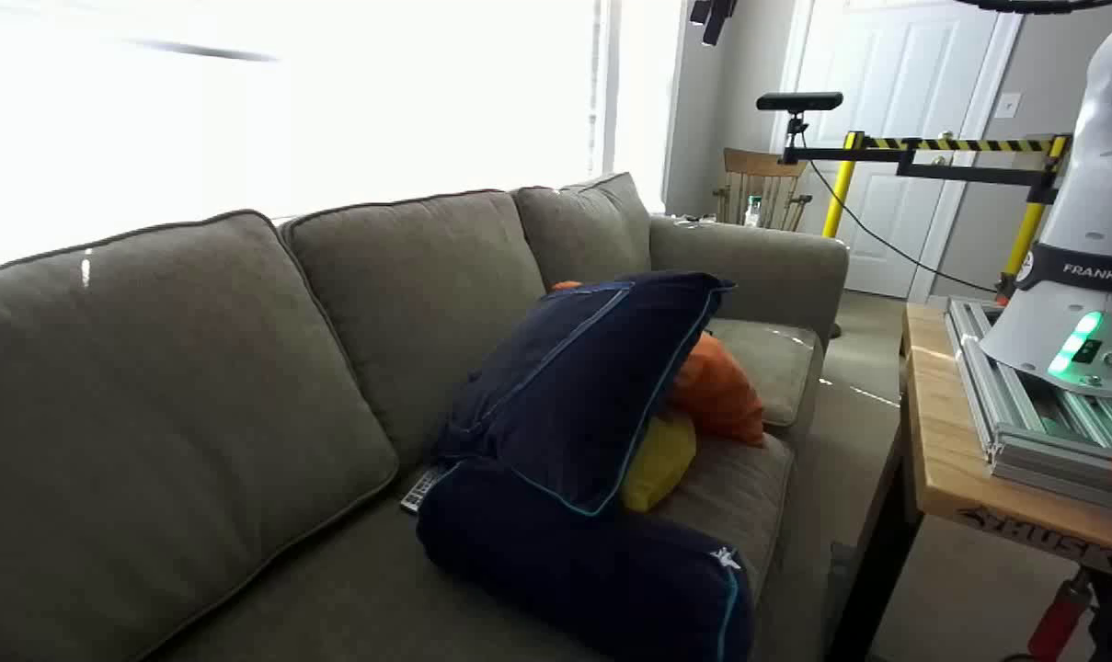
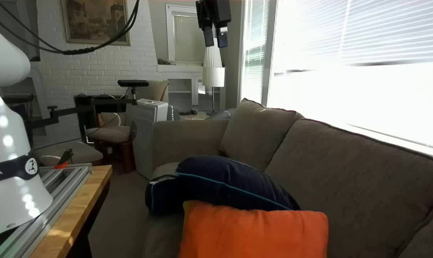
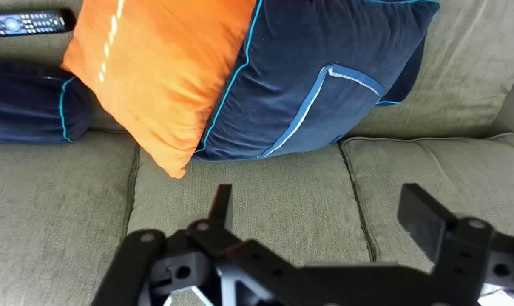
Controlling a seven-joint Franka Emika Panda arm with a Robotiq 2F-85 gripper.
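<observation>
Tool (image 3: 318,204) overhead, jaws spread wide, no obj. gripped; status: no grasp in effect, handling apparently all outstanding; below, orange cushion (image 3: 154,72) touching navy cushion (image 3: 282,85), w/ navy bolster (image 3: 23,106) nearby, all on sofa (image 3: 61,191)

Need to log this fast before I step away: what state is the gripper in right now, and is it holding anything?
Gripper: open, holding nothing, clear of the orange pillow and the blue pillow.
</observation>
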